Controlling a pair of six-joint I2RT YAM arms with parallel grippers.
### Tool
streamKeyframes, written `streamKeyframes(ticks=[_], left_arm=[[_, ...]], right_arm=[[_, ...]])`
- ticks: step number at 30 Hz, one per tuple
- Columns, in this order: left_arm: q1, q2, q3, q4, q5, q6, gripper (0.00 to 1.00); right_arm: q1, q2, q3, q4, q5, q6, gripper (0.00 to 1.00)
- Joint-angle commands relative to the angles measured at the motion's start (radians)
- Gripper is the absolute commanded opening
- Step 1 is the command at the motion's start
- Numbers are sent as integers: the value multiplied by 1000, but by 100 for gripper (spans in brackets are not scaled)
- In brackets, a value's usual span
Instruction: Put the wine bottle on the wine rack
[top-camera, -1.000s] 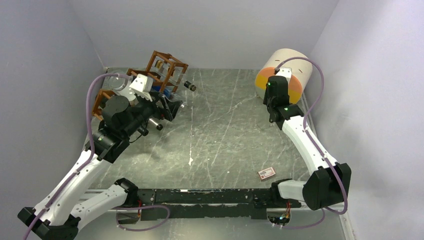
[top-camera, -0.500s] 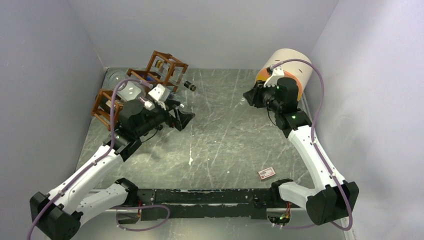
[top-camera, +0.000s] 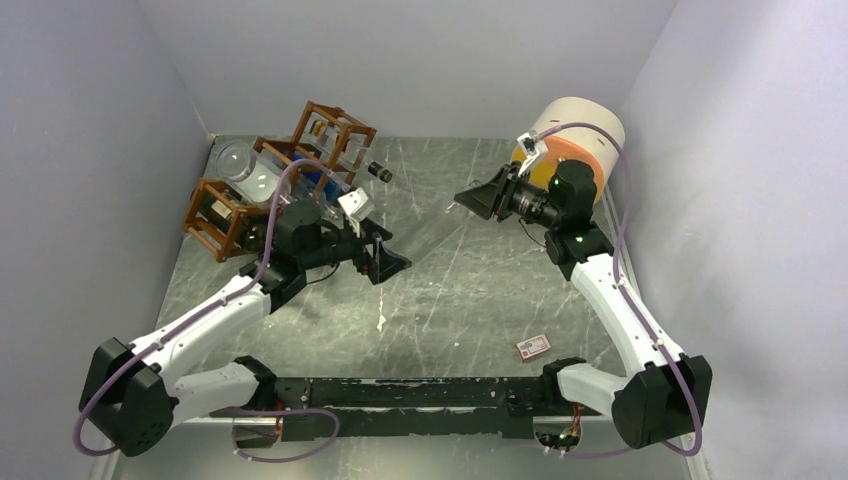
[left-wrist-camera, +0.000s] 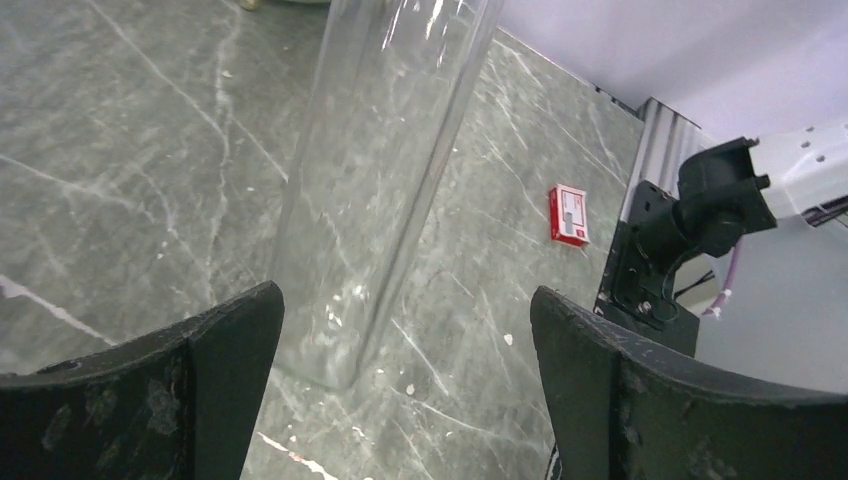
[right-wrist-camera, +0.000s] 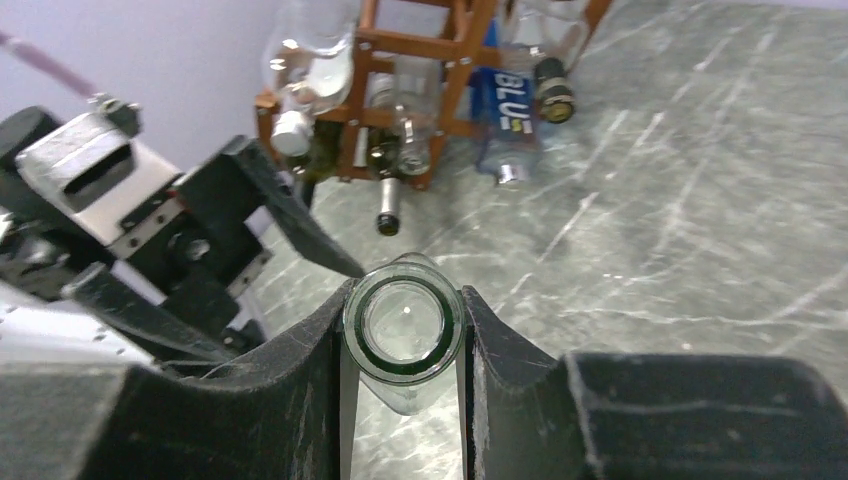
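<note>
Slippage looked the chief danger: the right gripper (right-wrist-camera: 403, 318) was clamped on the clear wine bottle (left-wrist-camera: 380, 180) only at the lip of its neck, with the long glass body slanting away toward the left arm, so the bottle's weight could have levered it out of that small, smooth hold. The left gripper (left-wrist-camera: 405, 293) stood wide open and held nothing, its fingers to either side of the bottle's base without touching it. The base hung clear of the table (left-wrist-camera: 130, 130). Had the right jaws let go before the left ones closed, the bottle would probably have dropped and rolled. The wine rack (right-wrist-camera: 415, 45) stood well apart in the far left corner, already holding several bottles with necks jutting out, so a careless approach risked knocking them.
</note>
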Motion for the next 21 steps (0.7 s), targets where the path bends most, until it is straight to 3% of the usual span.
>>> streamKeyframes(ticks=[1, 14, 18, 21], left_arm=[[-6, 22, 5, 70, 112, -1, 97], [-16, 76, 72, -31, 166, 63, 87], [-15, 60, 77, -29, 195, 83, 74], [-16, 51, 76, -17, 241, 98, 56]], right_arm=[[-4, -1, -17, 201, -189, 126, 0], [-3, -25, -62, 347, -292, 242, 0], [-3, -27, -66, 360, -316, 251, 0], [-2, -23, -68, 384, -341, 269, 0]])
